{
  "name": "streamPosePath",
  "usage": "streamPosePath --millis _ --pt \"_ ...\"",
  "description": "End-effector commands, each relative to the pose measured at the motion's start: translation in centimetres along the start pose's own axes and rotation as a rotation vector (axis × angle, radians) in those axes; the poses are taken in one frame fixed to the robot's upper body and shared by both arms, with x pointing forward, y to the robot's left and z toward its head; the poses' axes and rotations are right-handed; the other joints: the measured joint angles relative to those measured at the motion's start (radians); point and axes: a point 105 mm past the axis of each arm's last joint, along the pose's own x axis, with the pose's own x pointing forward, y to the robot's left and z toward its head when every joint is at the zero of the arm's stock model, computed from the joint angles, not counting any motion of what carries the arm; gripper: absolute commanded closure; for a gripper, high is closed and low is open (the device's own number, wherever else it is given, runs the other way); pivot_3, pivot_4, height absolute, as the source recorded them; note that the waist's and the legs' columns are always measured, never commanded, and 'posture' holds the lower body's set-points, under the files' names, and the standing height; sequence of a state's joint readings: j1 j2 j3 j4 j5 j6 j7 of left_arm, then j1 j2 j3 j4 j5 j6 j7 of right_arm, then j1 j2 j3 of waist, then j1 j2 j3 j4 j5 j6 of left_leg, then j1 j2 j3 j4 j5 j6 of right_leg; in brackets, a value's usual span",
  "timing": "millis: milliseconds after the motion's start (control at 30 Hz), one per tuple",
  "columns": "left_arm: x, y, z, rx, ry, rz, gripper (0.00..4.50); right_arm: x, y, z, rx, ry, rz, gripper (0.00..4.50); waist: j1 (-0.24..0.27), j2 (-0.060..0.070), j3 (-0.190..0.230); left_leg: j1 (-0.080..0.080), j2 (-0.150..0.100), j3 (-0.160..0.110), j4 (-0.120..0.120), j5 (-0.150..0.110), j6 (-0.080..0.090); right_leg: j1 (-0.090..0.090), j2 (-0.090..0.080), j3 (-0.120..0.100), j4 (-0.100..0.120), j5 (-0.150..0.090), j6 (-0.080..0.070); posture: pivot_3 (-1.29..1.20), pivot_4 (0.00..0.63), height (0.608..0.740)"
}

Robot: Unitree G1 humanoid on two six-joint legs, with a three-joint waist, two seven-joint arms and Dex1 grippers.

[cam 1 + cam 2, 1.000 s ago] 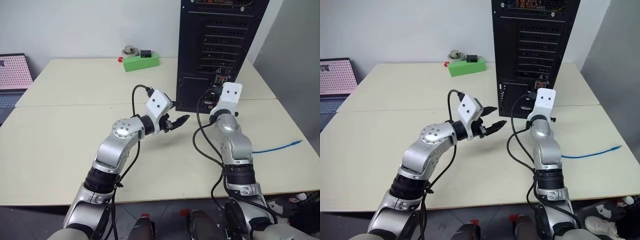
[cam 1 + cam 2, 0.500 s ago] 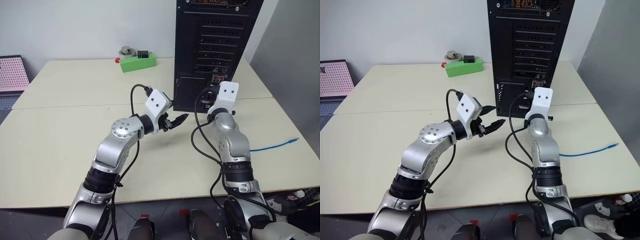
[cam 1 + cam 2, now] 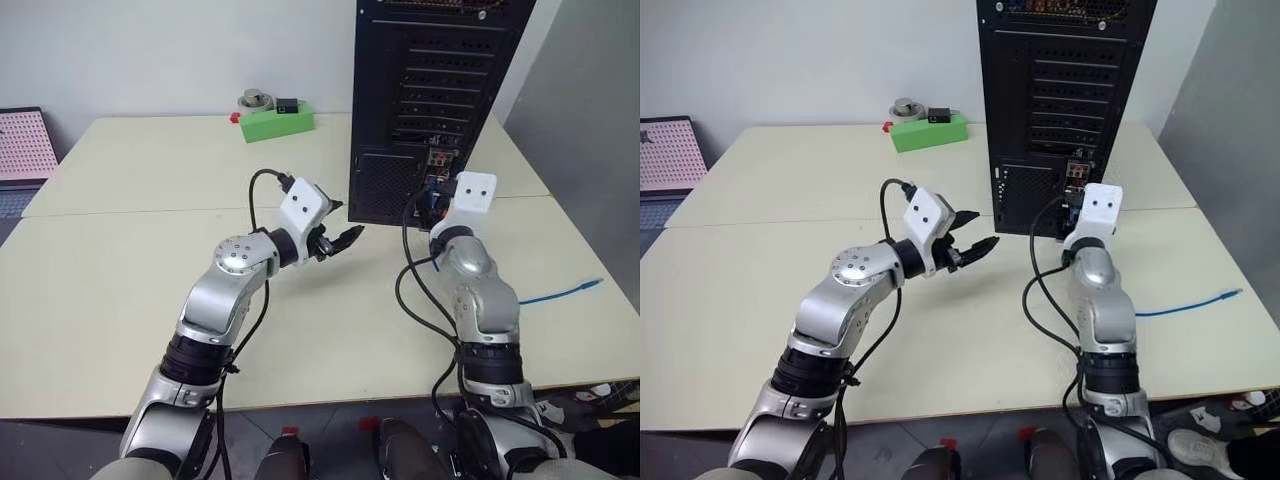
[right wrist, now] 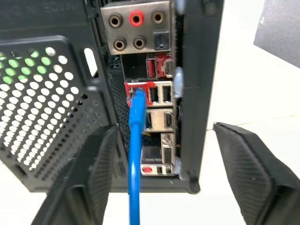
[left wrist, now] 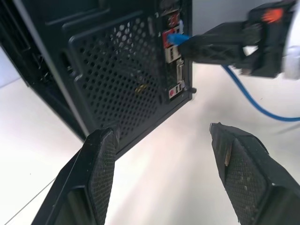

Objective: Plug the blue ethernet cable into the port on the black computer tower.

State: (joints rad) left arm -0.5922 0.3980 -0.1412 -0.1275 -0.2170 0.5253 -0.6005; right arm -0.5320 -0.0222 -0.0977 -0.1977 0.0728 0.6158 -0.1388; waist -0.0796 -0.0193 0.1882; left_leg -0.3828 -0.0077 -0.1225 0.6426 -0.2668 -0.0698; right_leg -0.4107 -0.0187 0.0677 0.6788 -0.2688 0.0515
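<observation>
From the head cameras, you had the black computer tower standing upright at the far side of the cream table, its rear panel facing the robot. The left gripper hovered above the table just left of the tower's lower mesh panel, fingers spread and holding nothing. Your right gripper sat close in front of the connector strip, largely hidden behind its own white wrist housing. The blue ethernet cable trailed across the table to the right, its far plug lying near the table's edge. A green box rested well back on the table, left of the tower.

In the left wrist view, your left fingers stood wide apart with only bare table between them. Beyond them, the right gripper's black fingers pointed at the port strip, with the blue plug seated there.

In the right wrist view, the right gripper was released, its fingers parted on either side of the cable without touching it. The cable ran straight up between them, and its plug sat in a port on the red-edged block of the tower.
</observation>
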Motion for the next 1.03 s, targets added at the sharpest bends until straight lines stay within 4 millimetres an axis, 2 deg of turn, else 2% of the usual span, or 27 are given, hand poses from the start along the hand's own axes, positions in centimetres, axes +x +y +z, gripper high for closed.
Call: streamPosePath --millis 33,100,233,300,467,633,1033 --pt "-1.4 1.7 0.6 0.031 -0.008 0.064 1.24 -2.1 0.1 2.7 -0.008 -0.089 0.085 0.01 0.001 0.0 0.0 0.0 0.0 0.0 0.0 0.0 0.0 0.0 0.0 0.0 0.0 0.0 0.0 0.0 0.15 0.74" --pt "-2.2 2.6 0.2 0.047 0.017 0.092 1.24 -3.0 -0.4 3.2 -0.024 -0.102 0.131 0.01 0.001 0.0 0.0 0.0 0.0 0.0 0.001 0.0 0.0 0.0 0.0 0.0 0.0 0.0 0.0 0.0 0.15 0.74" --pt "-4.0 4.8 -0.8 0.086 0.083 0.163 1.24 -4.3 -2.4 4.1 -0.176 -0.111 0.277 0.01 0.003 0.0 0.0 0.001 0.0 0.0 0.001 0.0 0.0 0.001 0.0 0.0 0.0 -0.001 0.001 0.0 0.15 0.74" --pt "-4.7 5.3 -0.7 0.095 0.083 0.162 1.24 -4.8 -3.9 4.1 -0.197 -0.09 0.343 0.01 0.006 0.0 0.0 0.0 0.0 0.0 0.001 0.0 0.0 0.001 0.0 0.0 -0.001 -0.001 0.002 0.0 0.15 0.74" --pt "-6.1 5.7 -0.6 0.086 0.08 0.13 1.24 -6.5 -6.1 3.8 -0.225 -0.043 0.501 0.01 0.015 0.0 0.0 0.0 0.0 0.001 0.0 0.0 0.0 0.002 0.0 0.0 -0.003 -0.002 0.003 0.0 0.15 0.74" --pt "-6.7 5.3 -0.4 0.083 0.076 0.078 1.24 -7.4 -6.6 3.7 -0.227 -0.033 0.581 0.01 0.018 0.0 0.001 0.0 0.0 0.001 0.001 0.0 0.0 0.002 0.0 0.0 -0.003 -0.002 0.002 0.0 0.15 0.74" --pt "-7.0 4.2 0.5 0.034 0.003 0.007 1.24 -7.3 -6.8 4.3 -0.214 -0.05 0.608 0.01 0.023 0.0 0.001 0.001 0.0 0.001 0.002 0.0 0.0 0.003 0.0 0.0 -0.003 -0.001 0.002 0.0 0.15 0.74"
